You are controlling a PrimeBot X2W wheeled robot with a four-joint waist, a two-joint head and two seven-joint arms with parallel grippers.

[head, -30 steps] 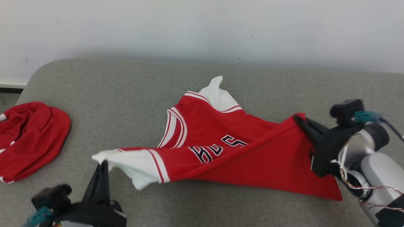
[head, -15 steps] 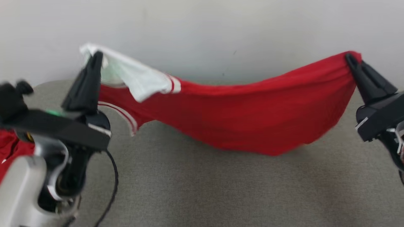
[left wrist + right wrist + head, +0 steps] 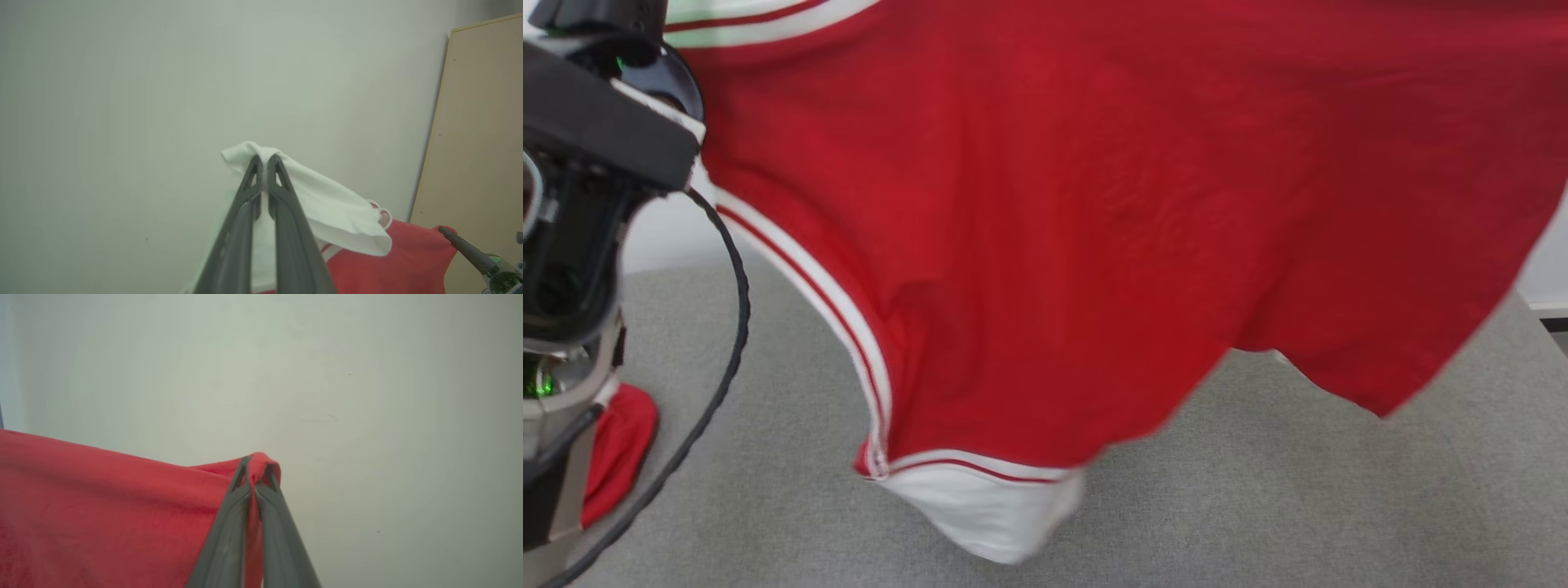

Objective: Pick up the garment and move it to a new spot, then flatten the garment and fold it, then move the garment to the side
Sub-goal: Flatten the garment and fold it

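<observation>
The red garment (image 3: 1094,204) hangs spread above the grey cushion (image 3: 1298,506), its white sleeve lowest. The left gripper (image 3: 264,161) pinches its white corner, the right gripper (image 3: 255,465) its red corner. Bare cushion lies right; a red cloth (image 3: 621,457) lies left.

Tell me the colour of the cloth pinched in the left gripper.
White: the sleeve in the left gripper. Best seen in the left wrist view.
</observation>
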